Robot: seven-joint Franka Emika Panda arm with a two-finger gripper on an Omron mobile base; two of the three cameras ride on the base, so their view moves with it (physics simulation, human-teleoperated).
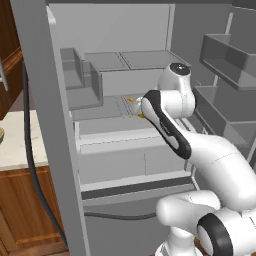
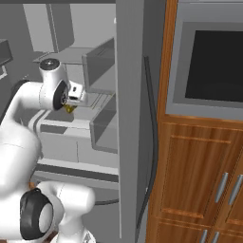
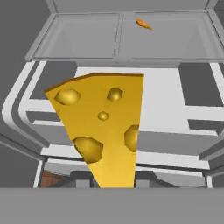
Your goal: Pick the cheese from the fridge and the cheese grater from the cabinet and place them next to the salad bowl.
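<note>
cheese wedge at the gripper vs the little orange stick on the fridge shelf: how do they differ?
Shape: the cheese is a broad wedge with holes; the orange stick is a thin sliver, no holes.
Colour: the cheese is golden yellow, the stick orange.
Position: in the hand view the cheese sits right at the camera, above the shelves; the stick lies farther back on a fridge shelf.
Shared: both are within the open fridge.

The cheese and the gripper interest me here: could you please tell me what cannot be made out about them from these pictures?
- Gripper fingers: hand view, the cheese reaches the bottom edge where the tips would rise, so open or shut cannot be told.
- Cheese: left base view, the arm's wrist hides all but a yellow sliver; right base view, a small corner shows under the hand.
- Thin orange stick on the fridge shelf: hand view, too small to identify.
</note>
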